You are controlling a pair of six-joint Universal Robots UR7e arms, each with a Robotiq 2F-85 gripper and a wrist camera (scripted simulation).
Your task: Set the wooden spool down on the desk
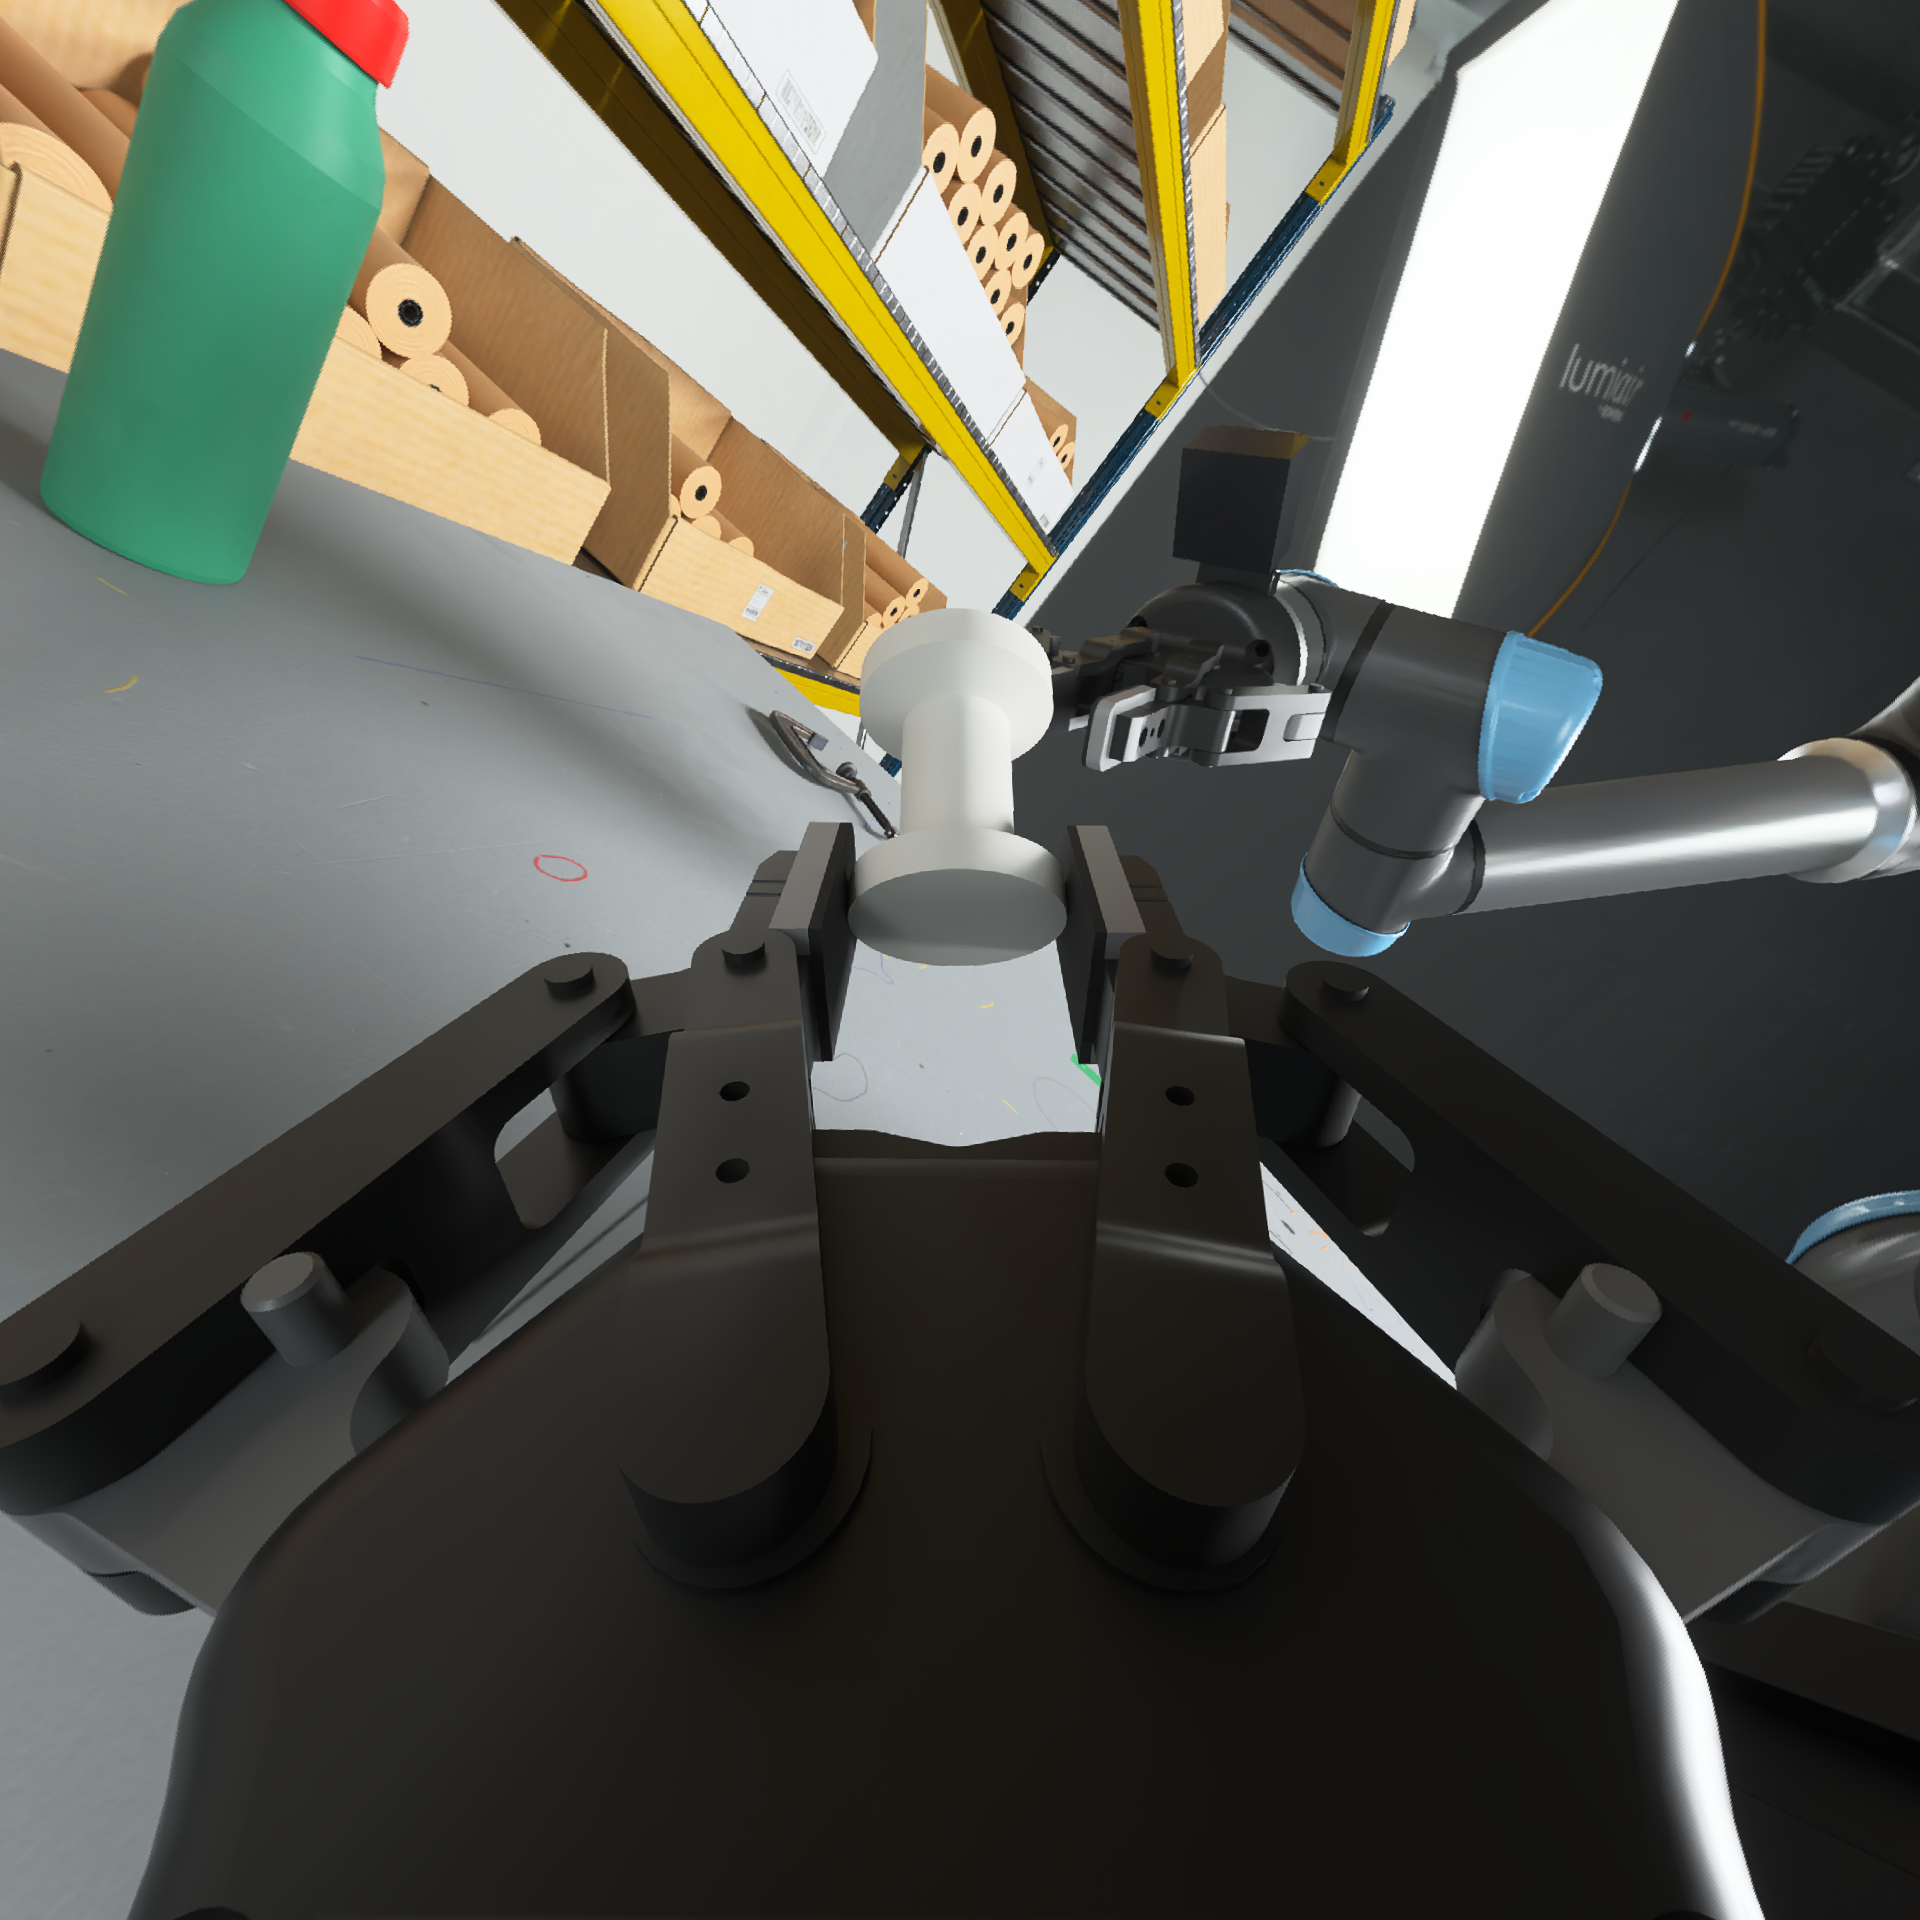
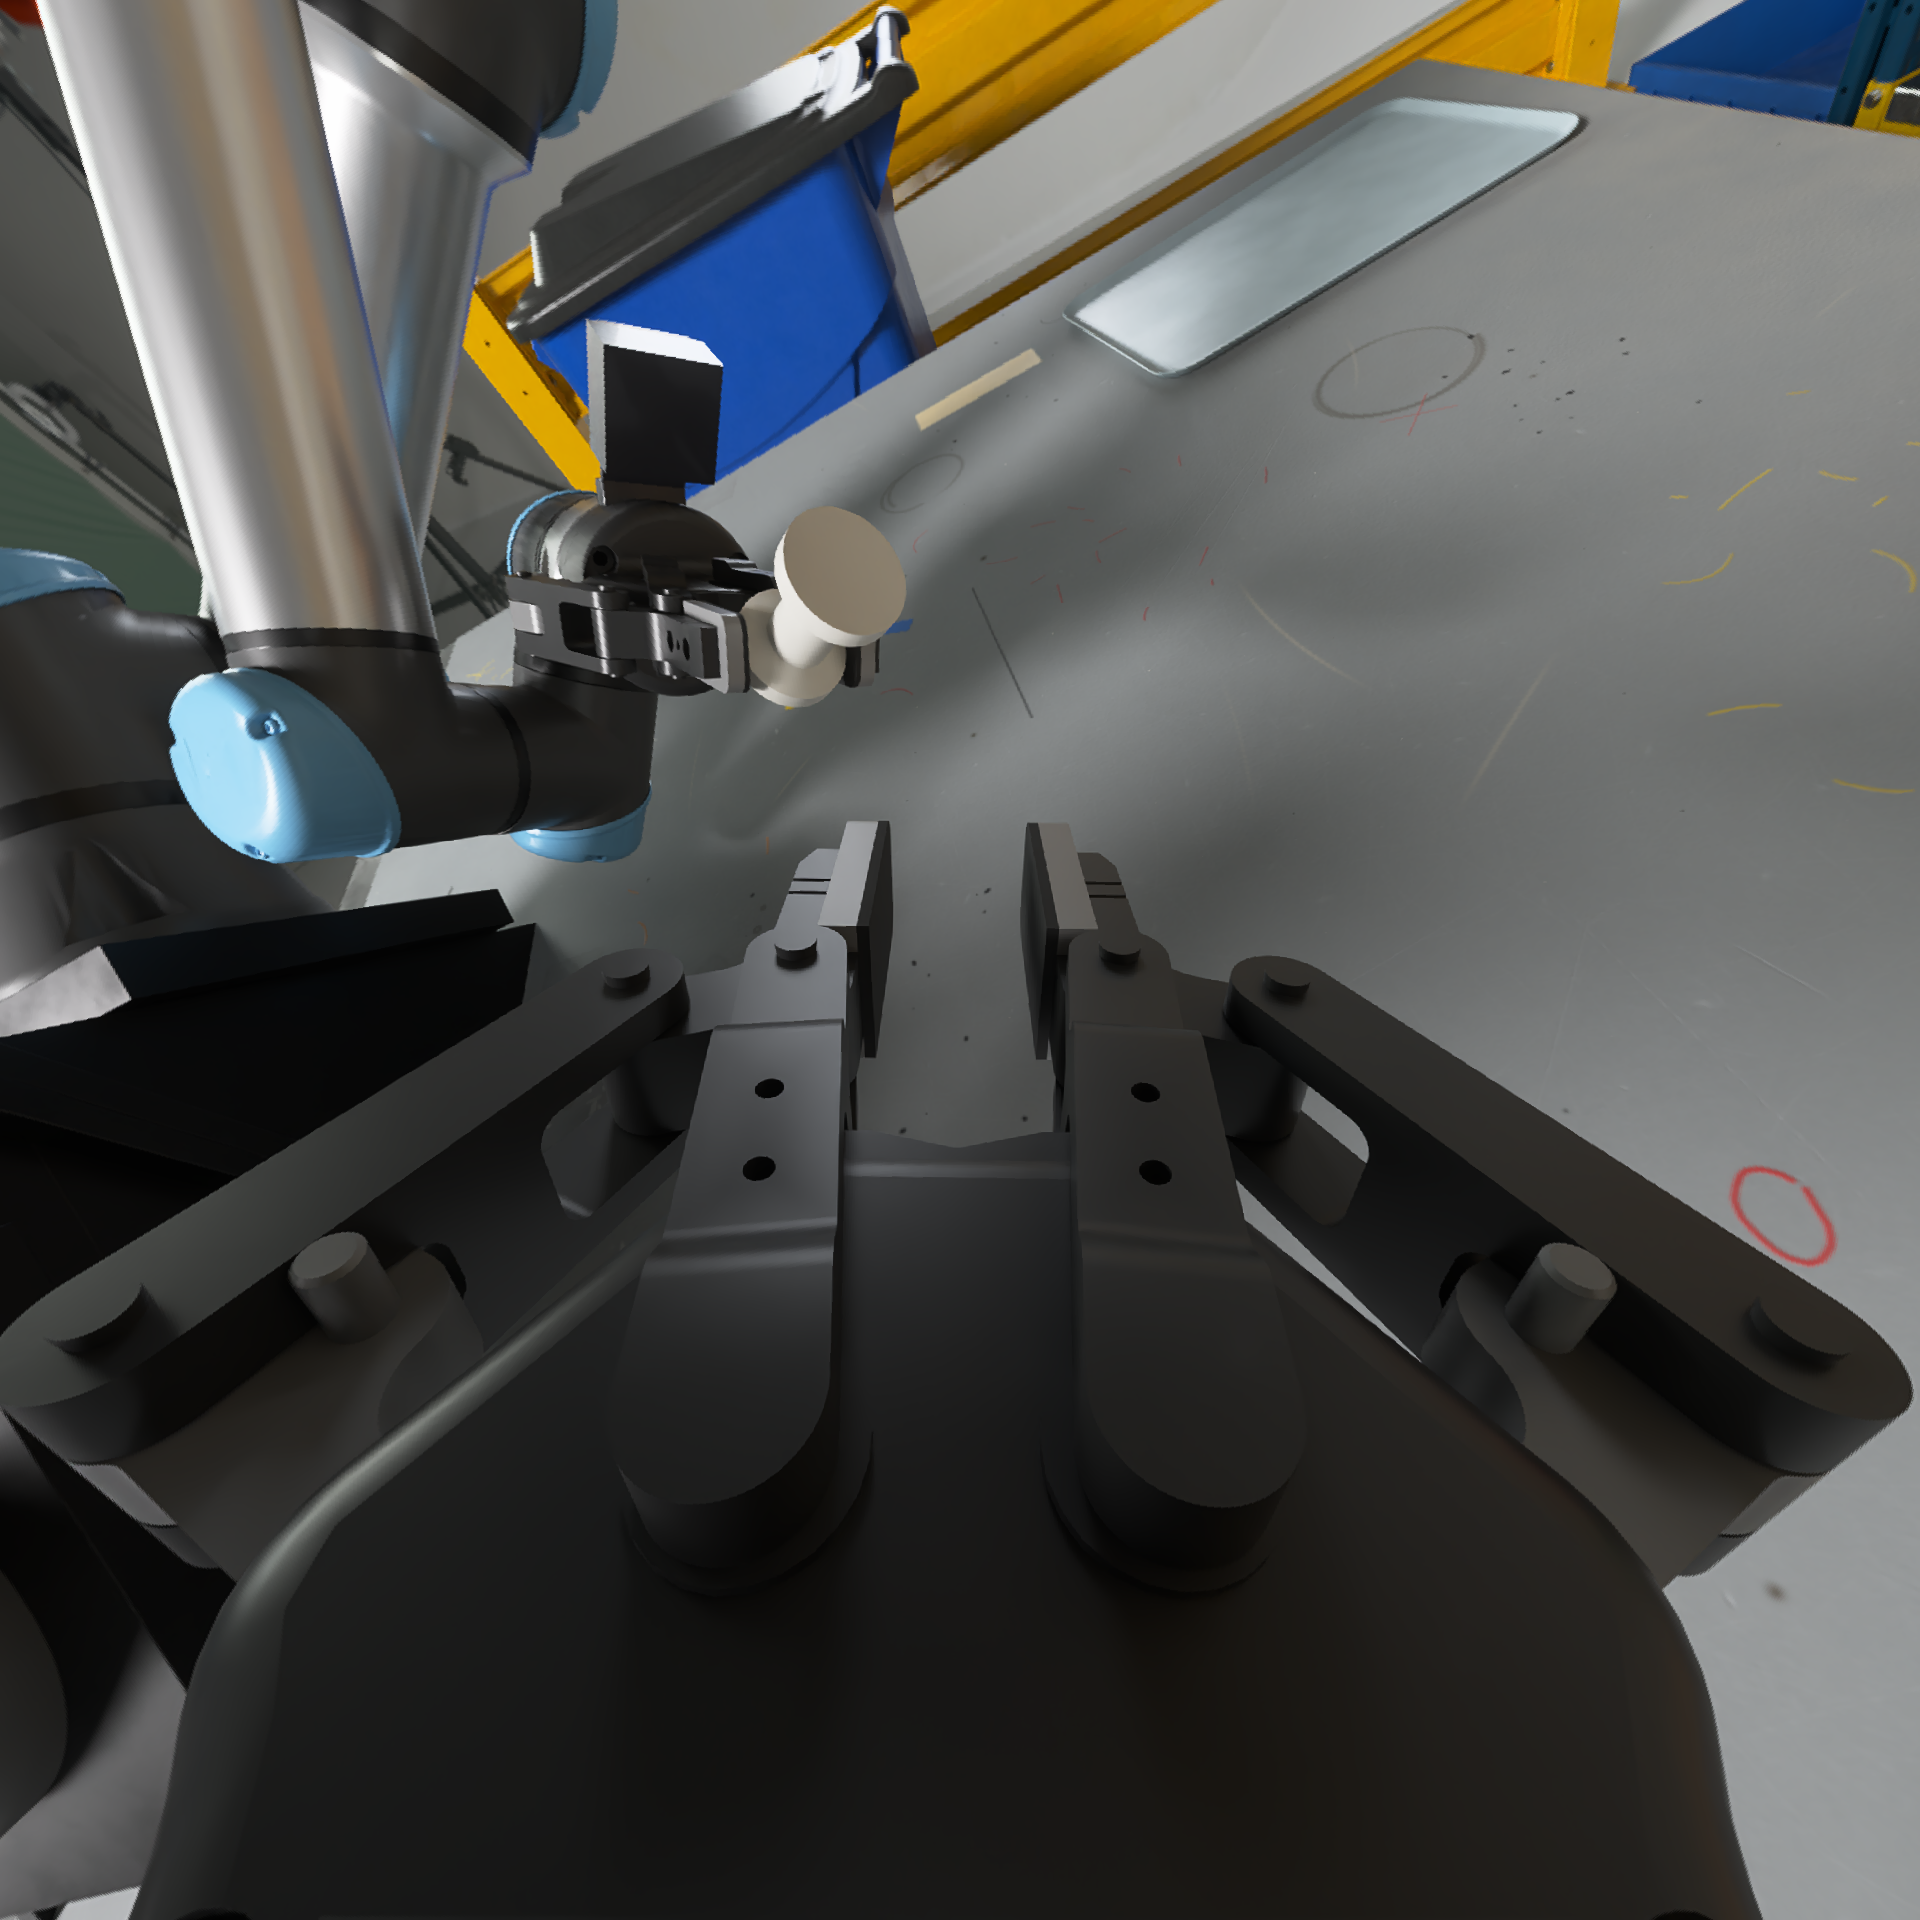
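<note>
The left gripper (image 1: 958, 883) clenched the pale wooden spool (image 1: 958, 790) by one flange, above the desk (image 1: 312, 831); releasing there risked rolling; the right gripper (image 2: 956, 914) hung empty, jaws parted.

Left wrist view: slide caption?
Left gripper clamps the pale spool's near flange above the grey desk; green bottle behind.

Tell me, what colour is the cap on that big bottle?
Red. The cap tops the green bottle, seen best in the left wrist view.

bright, sharp | light panel (image 1: 1475, 343) glares | soft desk (image 2: 1455, 831) shadows | edges warped
</note>
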